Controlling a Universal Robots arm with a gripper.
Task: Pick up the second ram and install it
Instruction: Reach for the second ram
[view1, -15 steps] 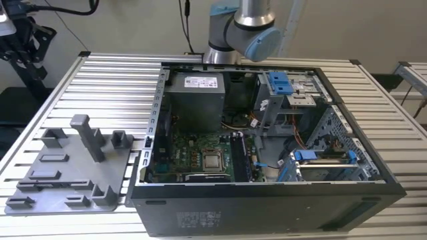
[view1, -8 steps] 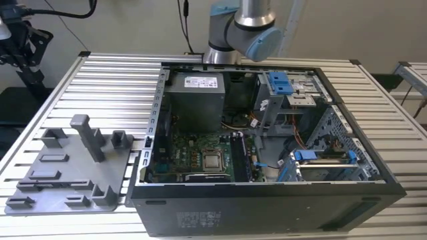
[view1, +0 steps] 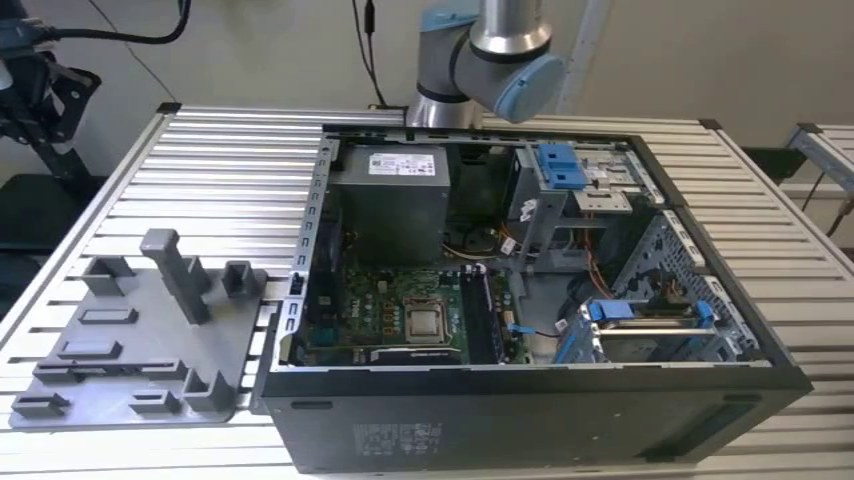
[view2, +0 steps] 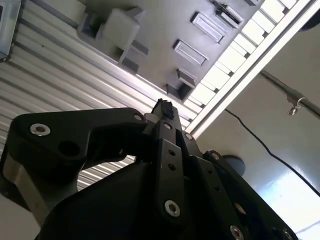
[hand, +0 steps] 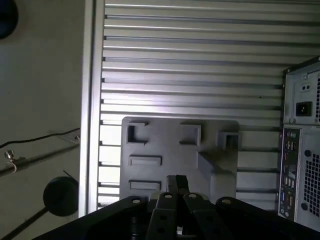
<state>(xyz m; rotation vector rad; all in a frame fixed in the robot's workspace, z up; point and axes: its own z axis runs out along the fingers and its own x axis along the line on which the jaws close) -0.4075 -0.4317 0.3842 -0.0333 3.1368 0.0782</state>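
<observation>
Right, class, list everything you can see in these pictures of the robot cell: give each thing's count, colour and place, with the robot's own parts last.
computer case: one, black, side open, on the table towards the exterior view's right
motherboard: one, green, lying inside the case
power supply: one, grey, inside the case beyond the motherboard
plastic latches: at least two, blue, inside the case on the exterior view's right
fixture tray: one, grey, with upright posts, on the table beside the case on the exterior view's left
table: one, silver, slatted, under the case and tray
round pads: two, black, on the floor beside the table
robot arm: one, silver with grey-blue joints, behind the case
end effector: one, black, shut, seen against the fixture tray in both wrist views
</observation>
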